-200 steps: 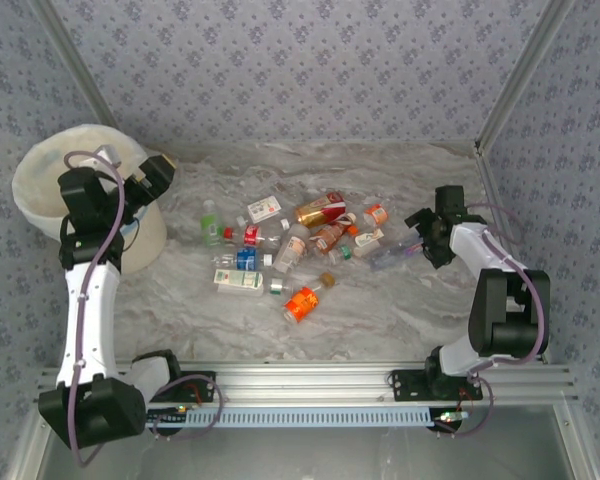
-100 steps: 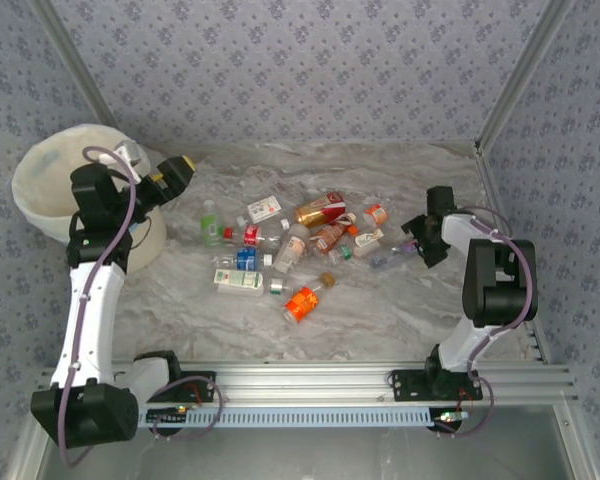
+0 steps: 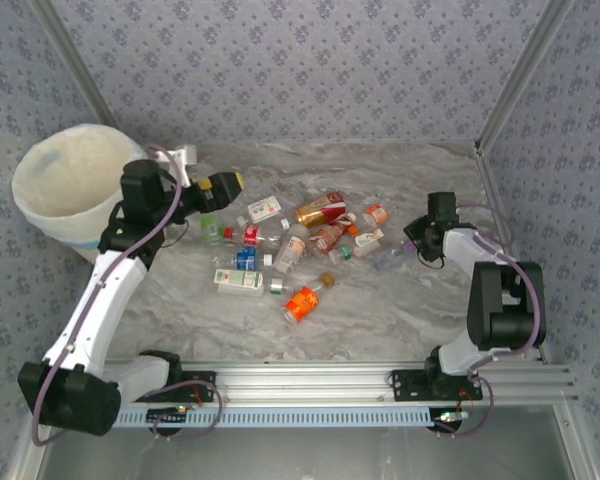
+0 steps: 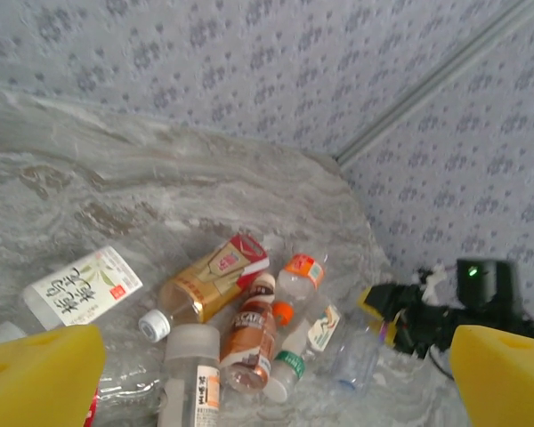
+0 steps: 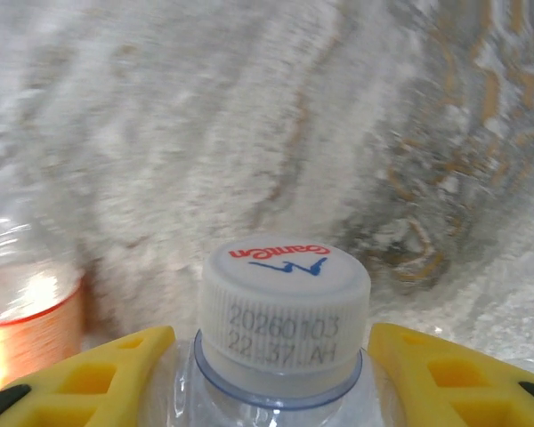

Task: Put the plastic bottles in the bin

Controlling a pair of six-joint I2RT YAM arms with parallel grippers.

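Bottles (image 3: 292, 247) are lying in a loose heap mid-table in the overhead view, well apart from the bin (image 3: 50, 215) standing at the far left. The left gripper (image 3: 220, 185) is hovering between bin and heap with jaws spread wide and carrying nothing, while the right gripper (image 3: 415, 242) is reaching into the heap's right edge, where a clear bottle (image 3: 390, 260) is lying. The left wrist view is looking past widely parted yellow pads (image 4: 37, 374) onto the heap, nothing sitting between them. The right wrist view is showing yellow fingers (image 5: 93, 374) clamping that clear bottle at neck and shoulder, just under its white cap (image 5: 287, 307). The bottle is looking light, thin-walled and slick, probably buckling if squeezed at the belly, so the stiffer neck is seeming the safer hold
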